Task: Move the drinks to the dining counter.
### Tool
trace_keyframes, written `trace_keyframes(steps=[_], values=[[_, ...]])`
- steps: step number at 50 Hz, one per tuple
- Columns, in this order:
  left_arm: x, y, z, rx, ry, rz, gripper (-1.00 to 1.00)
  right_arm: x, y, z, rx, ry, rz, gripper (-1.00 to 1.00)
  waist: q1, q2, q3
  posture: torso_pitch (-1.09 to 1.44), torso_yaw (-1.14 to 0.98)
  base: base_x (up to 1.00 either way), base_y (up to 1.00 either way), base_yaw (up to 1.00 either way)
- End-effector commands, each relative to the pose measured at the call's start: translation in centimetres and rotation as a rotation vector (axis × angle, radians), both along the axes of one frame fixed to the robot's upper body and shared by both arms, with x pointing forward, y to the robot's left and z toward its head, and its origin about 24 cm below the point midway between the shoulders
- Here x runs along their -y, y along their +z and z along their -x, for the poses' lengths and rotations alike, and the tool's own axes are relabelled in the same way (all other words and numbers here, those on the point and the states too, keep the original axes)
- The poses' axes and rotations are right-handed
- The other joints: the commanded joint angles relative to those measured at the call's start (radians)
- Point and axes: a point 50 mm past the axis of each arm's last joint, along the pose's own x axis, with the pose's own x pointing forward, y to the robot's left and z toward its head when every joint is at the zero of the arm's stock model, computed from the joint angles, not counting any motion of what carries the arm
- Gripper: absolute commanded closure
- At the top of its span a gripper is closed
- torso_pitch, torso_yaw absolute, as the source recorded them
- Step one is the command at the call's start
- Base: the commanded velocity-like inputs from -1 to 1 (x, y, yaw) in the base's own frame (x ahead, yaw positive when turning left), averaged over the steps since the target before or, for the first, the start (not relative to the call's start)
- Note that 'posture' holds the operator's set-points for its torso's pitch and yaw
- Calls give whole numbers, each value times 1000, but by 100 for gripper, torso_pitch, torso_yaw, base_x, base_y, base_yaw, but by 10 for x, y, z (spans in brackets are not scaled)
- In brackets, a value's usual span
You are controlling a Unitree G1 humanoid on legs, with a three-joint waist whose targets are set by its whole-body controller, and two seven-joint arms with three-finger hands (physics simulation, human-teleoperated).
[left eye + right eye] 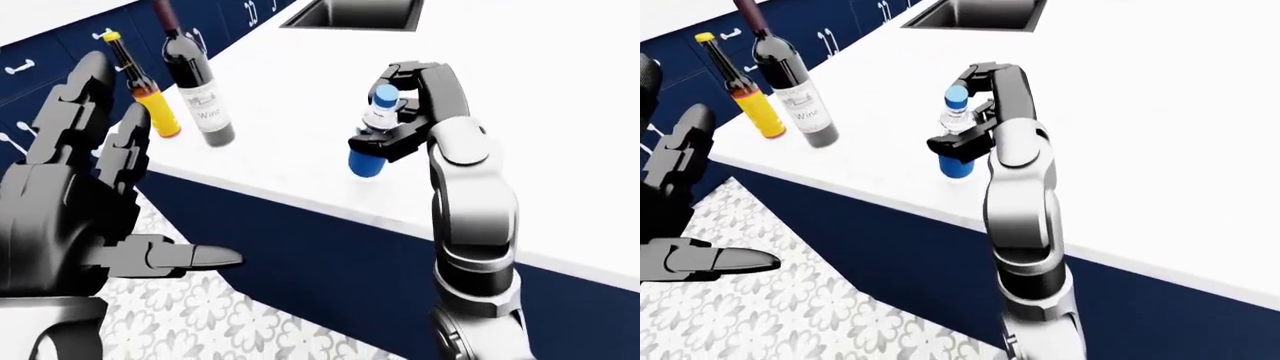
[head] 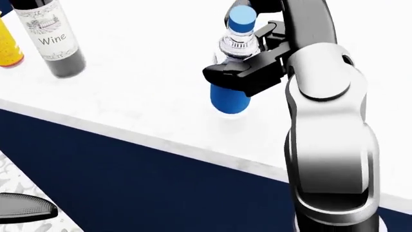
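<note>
A clear water bottle point(image 2: 228, 99) with a blue cap and blue label stands nearly upright, its base at or just above the white counter point(image 2: 129, 92). My right hand point(image 2: 237, 72) is shut round its middle, the arm coming up from the bottom right. Left of it on the same counter stand a dark wine bottle point(image 1: 205, 112) and a slim bottle with a yellow label point(image 1: 157, 114). My left hand point(image 1: 95, 210) hangs open over the floor at the left-eye view's left, fingers spread, holding nothing.
The counter's edge and navy side panel point(image 2: 148, 183) run diagonally below the bottle. A dark sink point(image 1: 350, 13) is set into the counter at the top. Navy cabinets with white handles point(image 1: 835, 34) line the upper left. Patterned floor tiles point(image 1: 830, 315) lie below.
</note>
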Motion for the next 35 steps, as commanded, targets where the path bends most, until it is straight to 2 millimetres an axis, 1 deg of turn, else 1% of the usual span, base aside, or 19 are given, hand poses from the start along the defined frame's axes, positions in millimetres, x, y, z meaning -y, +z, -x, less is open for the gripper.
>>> trace_keyframes(steps=[1, 3, 4, 5, 6, 8, 10, 12, 13, 16, 17, 18, 19, 28, 32, 35], values=[[-2, 9, 3, 64, 14, -6, -100, 1, 20, 5, 113, -5, 7, 100, 0, 1, -23, 0, 0, 0, 0, 0], [-2, 10, 3, 64, 14, -6, -100, 1, 17, 2, 105, -7, 9, 100, 0, 0, -24, 0, 0, 0, 0, 0], [-2, 10, 3, 64, 14, -6, -100, 2, 15, 0, 99, -12, 8, 87, 0, 0, -25, 0, 0, 0, 0, 0], [-2, 10, 3, 64, 13, -6, -100, 2, 13, -1, 94, -13, 9, 82, 0, 0, -25, 0, 0, 0, 0, 0], [-2, 10, 3, 64, 14, -6, -100, 3, 13, -2, 93, -15, 9, 70, 0, -1, -26, 0, 0, 0, 0, 0], [-2, 10, 3, 64, 13, -6, -100, 4, 11, -4, 88, -21, 11, 69, 0, -2, -26, 0, 0, 0, 0, 0], [-2, 11, 3, 65, 13, -6, -100, 5, 11, -6, 84, -26, 11, 61, 0, -2, -27, 0, 0, 0, 0, 0], [-2, 11, 3, 65, 13, -6, -100, 6, 8, -8, 79, -27, 14, 58, 0, -3, -28, 0, 0, 0, 0, 0], [-2, 11, 3, 65, 13, -7, -100, 7, 5, -9, 73, -30, 13, 53, 0, -4, -28, 0, 0, 0, 0, 0], [-2, 10, 3, 64, 14, -7, -100, 8, 3, -10, 69, -32, 13, 47, 1, -5, -28, 0, 0, 0, 0, 0], [-2, 9, 3, 64, 14, -7, -100, 9, 2, -11, 68, -33, 13, 33, 1, -6, -29, 0, 0, 0, 0, 0], [-2, 9, 3, 64, 14, -6, -100, 9, 2, -11, 66, -33, 13, 31, 1, -6, -29, 0, 0, 0, 0, 0], [-2, 9, 3, 63, 14, -7, -100, 9, 1, -12, 66, -33, 13, 24, 1, -7, -30, 0, 0, 0, 0, 0], [-2, 7, 3, 62, 16, -7, -100, 10, -3, -13, 56, -34, 10, 17, 4, -11, -30, 0, 0, 0, 0, 0], [-3, 6, 3, 60, 17, -7, -100, 12, -2, -12, 59, -37, 6, 27, 5, -11, -30, 0, 0, 0, 0, 0], [-3, 6, 3, 60, 19, -7, -100, 14, -2, -10, 62, -40, 4, 29, 6, -12, -30, 0, 0, 0, 0, 0]])
